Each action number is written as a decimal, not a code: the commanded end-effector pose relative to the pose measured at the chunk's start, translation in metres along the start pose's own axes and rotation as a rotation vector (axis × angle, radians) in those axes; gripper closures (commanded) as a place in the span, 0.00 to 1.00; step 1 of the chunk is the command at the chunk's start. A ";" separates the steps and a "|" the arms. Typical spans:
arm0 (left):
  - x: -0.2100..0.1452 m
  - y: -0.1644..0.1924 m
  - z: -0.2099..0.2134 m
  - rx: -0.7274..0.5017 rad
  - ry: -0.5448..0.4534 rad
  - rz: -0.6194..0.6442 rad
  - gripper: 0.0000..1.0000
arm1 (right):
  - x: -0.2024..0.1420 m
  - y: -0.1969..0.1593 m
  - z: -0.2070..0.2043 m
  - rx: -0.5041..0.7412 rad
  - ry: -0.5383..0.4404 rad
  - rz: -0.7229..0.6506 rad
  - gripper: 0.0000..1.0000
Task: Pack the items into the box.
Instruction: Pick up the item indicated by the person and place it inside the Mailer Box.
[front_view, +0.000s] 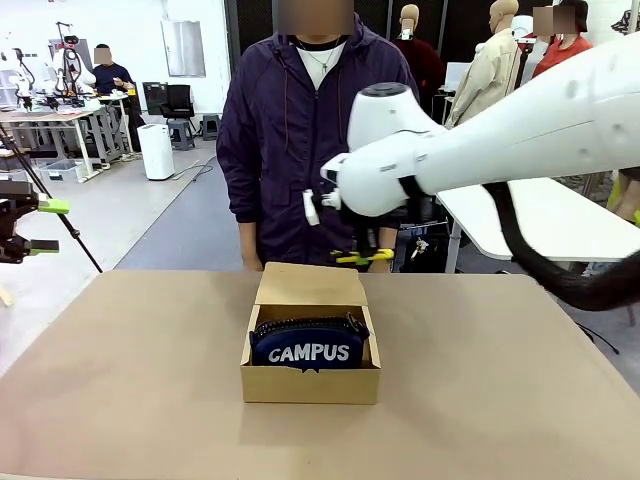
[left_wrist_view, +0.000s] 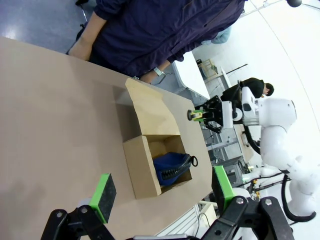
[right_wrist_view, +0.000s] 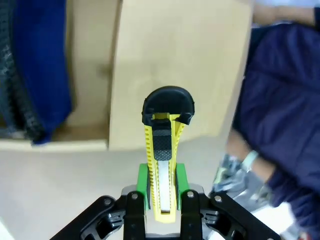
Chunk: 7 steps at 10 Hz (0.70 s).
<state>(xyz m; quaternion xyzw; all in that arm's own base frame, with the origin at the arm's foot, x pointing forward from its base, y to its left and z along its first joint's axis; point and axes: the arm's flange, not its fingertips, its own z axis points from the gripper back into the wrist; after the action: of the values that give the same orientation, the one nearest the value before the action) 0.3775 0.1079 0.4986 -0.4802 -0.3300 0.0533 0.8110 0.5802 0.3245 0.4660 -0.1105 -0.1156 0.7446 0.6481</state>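
Front view has the pencil case (front_view: 308, 345) lying inside the open box (front_view: 310, 384) at the middle of the tabletop (front_view: 130, 380). Beyond the box's lid flap, the right gripper (front_view: 360, 250) hangs in the air, clamped on the yellow-and-black utility knife (right_wrist_view: 161, 145). In the left wrist view, the left gripper (left_wrist_view: 162, 192) is spread wide above the tabletop, holding nothing.

A brown desk (front_view: 120, 380) spreads beneath the right hand (front_view: 365, 256). Just behind that hand, a person (front_view: 290, 130) in a dark navy jacket stands at the desk's far edge. A white table (front_view: 560, 215) lies beyond the hand to its right. Well off to its left, on the grey floor, stand a white floor unit (front_view: 156, 150) and a black chair (front_view: 180, 100).
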 end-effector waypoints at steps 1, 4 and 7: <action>0.000 -0.001 0.003 0.004 0.011 0.004 0.00 | 0.042 -0.016 -0.015 0.055 -0.045 0.070 1.00; 0.000 -0.001 0.003 0.004 0.011 0.004 0.00 | 0.088 0.021 -0.017 0.188 -0.076 0.116 1.00; 0.000 -0.001 0.003 0.004 0.011 0.004 0.00 | 0.095 0.054 -0.015 0.310 0.072 0.159 1.00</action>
<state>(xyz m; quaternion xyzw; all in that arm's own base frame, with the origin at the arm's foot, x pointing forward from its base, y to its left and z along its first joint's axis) 0.3775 0.1080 0.4986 -0.4802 -0.3300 0.0534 0.8110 0.5251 0.4171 0.4244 -0.0327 0.0113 0.7983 0.6012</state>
